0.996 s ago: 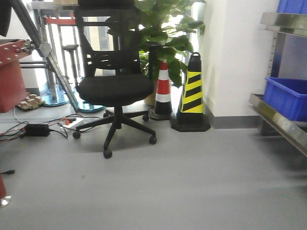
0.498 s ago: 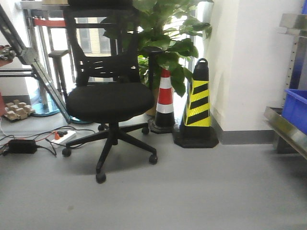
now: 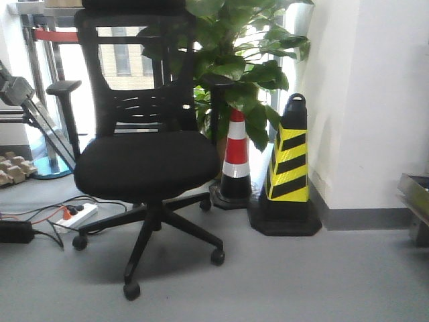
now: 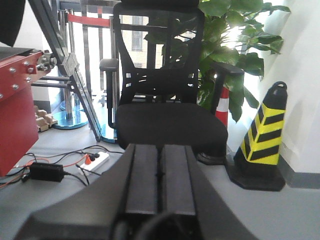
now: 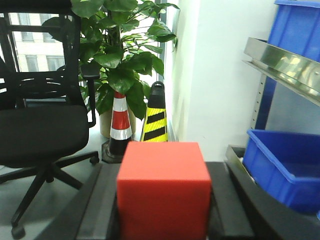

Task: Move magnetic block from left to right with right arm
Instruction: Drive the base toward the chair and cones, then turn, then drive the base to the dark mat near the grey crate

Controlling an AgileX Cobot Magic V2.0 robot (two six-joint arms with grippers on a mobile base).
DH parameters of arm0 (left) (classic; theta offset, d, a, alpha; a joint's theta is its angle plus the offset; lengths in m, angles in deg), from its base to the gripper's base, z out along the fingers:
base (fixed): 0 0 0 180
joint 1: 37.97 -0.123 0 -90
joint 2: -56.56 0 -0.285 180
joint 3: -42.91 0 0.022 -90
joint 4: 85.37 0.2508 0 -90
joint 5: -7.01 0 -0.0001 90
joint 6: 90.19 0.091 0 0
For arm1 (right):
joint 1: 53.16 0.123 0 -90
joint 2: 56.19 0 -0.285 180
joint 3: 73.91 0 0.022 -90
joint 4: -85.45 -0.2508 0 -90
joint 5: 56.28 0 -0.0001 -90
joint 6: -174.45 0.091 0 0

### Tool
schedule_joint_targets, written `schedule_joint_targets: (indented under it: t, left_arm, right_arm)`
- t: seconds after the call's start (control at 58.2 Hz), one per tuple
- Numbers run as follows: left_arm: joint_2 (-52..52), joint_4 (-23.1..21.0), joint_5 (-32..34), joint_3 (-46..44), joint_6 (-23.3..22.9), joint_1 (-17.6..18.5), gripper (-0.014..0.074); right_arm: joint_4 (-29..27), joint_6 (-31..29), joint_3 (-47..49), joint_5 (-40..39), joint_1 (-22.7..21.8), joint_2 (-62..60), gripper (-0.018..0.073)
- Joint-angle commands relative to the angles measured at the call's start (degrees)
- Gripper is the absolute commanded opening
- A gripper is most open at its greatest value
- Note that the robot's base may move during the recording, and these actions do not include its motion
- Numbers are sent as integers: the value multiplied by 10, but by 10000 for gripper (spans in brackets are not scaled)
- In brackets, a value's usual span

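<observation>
Low front view, wrist views forward, chair [image 3: 141,164] shared

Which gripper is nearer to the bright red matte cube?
Right. The right gripper holds the bright red matte cube between its fingers; the left gripper is shut on nothing, and its view shows no cube.

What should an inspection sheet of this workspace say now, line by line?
Surface: grey floor; no table seen.
Job's things: magnetic block, held in right tool.
Clutter: office chair, red-white cone, yellow-black cone.
Tools: left tool shut, nothing in it; right tool shut on the block.
Cables: power strip and loose cables on the floor beside the chair.
Surroundings: potted plant, white wall, blue bin, metal shelf.
</observation>
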Motion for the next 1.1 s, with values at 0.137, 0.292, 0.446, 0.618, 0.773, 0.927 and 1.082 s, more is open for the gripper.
schedule_joint_targets:
  t: [0.137, 0.292, 0.446, 0.618, 0.773, 0.927, 1.082]
  left_arm:
    - [4, -1, 48, 5, -4, 4, -126]
    - [4, -1, 48, 5, -4, 4, -126]
    - [4, -1, 48, 5, -4, 4, -126]
    - [4, -1, 48, 5, -4, 4, -126]
    - [4, -1, 48, 5, -4, 4, -126]
    - [4, -1, 48, 5, -4, 4, -126]
    - [4, -1, 48, 5, -4, 4, -126]
  right_arm:
    - [-1, -4, 17, -50, -4, 8, 245]
    - [-1, -4, 17, -50, -4, 8, 245]
    - [-1, -4, 17, -50, -4, 8, 245]
    - [-1, -4, 17, -50, -4, 8, 245]
    - [-1, -4, 17, -50, -4, 8, 245]
    - [-1, -4, 17, -50, -4, 8, 245]
    - [-1, -4, 17, -50, -4, 8, 245]
